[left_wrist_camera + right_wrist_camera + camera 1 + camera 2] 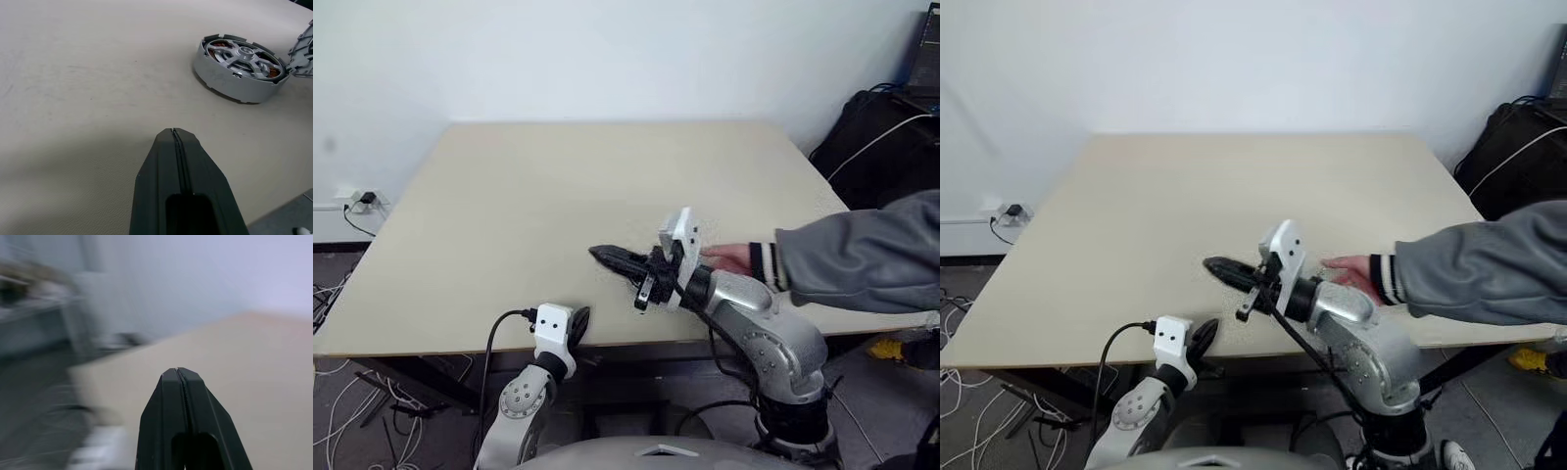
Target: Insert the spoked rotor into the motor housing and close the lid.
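Both grippers are pressed shut on nothing; the left gripper (174, 142) sits low at the table (509, 196) edge, the right gripper (607, 258) raised; the motor housing (238, 68), spoked rotor (242, 51) seated inside, rests on the table; a person's hand (729, 258) reaches in behind the right arm.

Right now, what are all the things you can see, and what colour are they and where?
table: one, beige, in front of the robot.
motor housing: one, silver-grey with copper-brown windings, resting on the table.
spoked rotor: one, silvery spokes and hub, sitting inside the housing.
wall socket: one, white, on the wall left of the table, with a cable plugged in.
dark bag: one, black, beyond the table's right side.
person's hand: one, grey sleeve, reaching in from the right behind the right arm.
left gripper: one, black, shut, at the table's near edge.
right gripper: one, black, shut, above the table.
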Robot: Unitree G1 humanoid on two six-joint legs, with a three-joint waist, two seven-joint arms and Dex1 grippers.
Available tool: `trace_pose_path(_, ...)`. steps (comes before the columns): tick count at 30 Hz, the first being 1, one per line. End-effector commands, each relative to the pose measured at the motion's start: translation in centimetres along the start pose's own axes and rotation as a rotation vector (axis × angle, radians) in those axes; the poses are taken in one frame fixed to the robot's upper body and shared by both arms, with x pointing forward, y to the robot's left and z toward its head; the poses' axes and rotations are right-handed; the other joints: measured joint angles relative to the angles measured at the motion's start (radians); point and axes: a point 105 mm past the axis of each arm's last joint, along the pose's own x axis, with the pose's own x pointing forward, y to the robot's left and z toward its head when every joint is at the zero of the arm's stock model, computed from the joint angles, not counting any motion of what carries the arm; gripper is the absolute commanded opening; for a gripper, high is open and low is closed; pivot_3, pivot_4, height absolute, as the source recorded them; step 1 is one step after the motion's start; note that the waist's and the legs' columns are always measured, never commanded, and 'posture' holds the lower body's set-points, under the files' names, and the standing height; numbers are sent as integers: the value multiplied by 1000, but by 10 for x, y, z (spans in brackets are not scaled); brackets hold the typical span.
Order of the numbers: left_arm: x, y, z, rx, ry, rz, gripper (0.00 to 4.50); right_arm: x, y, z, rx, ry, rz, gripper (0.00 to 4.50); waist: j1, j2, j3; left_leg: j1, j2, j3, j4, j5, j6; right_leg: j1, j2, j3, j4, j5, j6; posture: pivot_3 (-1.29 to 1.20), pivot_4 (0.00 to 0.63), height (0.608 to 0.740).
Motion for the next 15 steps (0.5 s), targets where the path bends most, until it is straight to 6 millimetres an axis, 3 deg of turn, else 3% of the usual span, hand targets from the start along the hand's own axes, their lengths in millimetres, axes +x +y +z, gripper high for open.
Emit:
trace_pose_path(1,3,-3,11,11,-51,-22,0,-4,-9,-8,-222,-5,-109,399,3,-1,0,0,0,0,0,0,0,0,0,0,0,0,0,0,0,740)
trace_pose_path(5,4,-2,9,13,-48,-26,0,-14,-10,-25,-220,38,-145,1585,5,-1,0,0,1,0,0,0,-1,0,1,0,0,0,-1,0,0,740)
trace_pose_path(12,4,-2,5,16,-42,-35,0,-28,-18,-37,-206,99,-207,3900,6,-2,0,1,1,0,1,0,0,1,1,0,0,0,-1,0,0,740)
trace_pose_path(15,5,-2,5,19,-42,-39,0,-30,-17,-47,-163,141,-196,3900,6,-2,0,1,1,0,2,0,0,1,-1,0,0,1,0,0,0,740)
